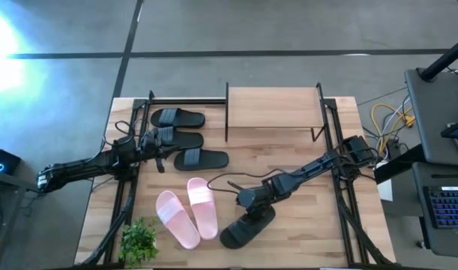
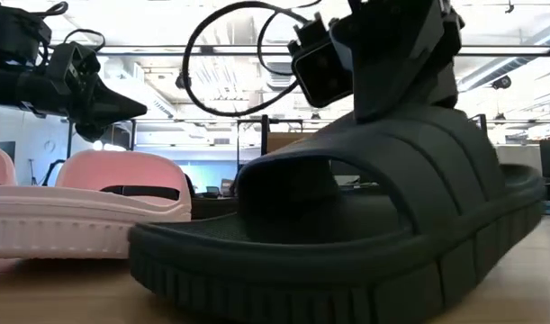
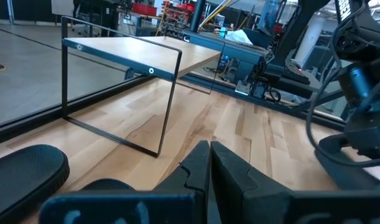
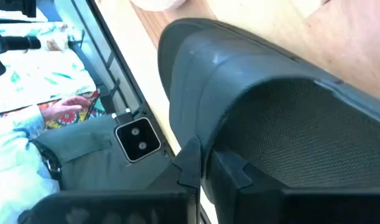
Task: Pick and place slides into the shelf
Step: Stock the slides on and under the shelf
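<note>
A black slide (image 1: pixel 247 227) lies near the table's front edge, its sole tilted, one end off the wood. My right gripper (image 1: pixel 252 204) stands over its strap (image 2: pixel 410 162), fingers shut in the right wrist view (image 4: pixel 202 155). Two pale pink slides (image 1: pixel 190 214) lie side by side to its left. Three more black slides (image 1: pixel 178 137) lie in a row at the far left. My left gripper (image 1: pixel 160 148) hovers shut beside them. The shelf (image 1: pixel 273 109), with a light plank top on a thin black frame, stands at the far edge. My right gripper comes down slanting from the table's far right onto the rear of the black slide's strap (image 4: pixel 239 81). Its shut fingers (image 4: pixel 190 162) stand at the strap's rear edge. The strap hides the fingertips in the low view, so I cannot tell whether they touch it.
A small green plant (image 1: pixel 139 240) sits at the near left corner. Black frame rails (image 1: pixel 127 187) run along both table sides. A person's hand (image 4: pixel 65 106) shows beyond the near edge. Bare wood lies between the shelf and the near slide.
</note>
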Available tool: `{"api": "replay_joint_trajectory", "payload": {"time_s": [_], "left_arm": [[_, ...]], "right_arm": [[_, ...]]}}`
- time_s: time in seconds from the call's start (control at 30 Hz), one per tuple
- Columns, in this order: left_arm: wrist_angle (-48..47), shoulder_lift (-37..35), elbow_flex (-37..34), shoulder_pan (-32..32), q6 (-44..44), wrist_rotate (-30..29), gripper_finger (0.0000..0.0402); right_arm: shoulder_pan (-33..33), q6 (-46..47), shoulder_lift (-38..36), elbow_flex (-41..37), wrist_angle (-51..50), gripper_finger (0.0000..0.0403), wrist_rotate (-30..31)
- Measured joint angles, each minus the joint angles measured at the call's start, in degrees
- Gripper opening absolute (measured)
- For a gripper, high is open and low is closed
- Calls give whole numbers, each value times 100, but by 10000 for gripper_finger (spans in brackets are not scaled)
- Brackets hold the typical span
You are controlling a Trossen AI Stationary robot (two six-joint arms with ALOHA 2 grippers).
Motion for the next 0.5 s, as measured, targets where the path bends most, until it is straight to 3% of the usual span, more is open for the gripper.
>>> {"api": "replay_joint_trajectory", "payload": {"time_s": [0.27,0.37,0.5], "left_arm": [[4,15,0,1,0,15,0],[-1,28,-1,1,0,15,0],[-1,28,0,0,1,13,0]], "right_arm": [[0,107,-169,-38,-57,10,660],[8,343,-378,-126,-60,9,1294],[2,1273,-809,-381,-253,9,2798]]}}
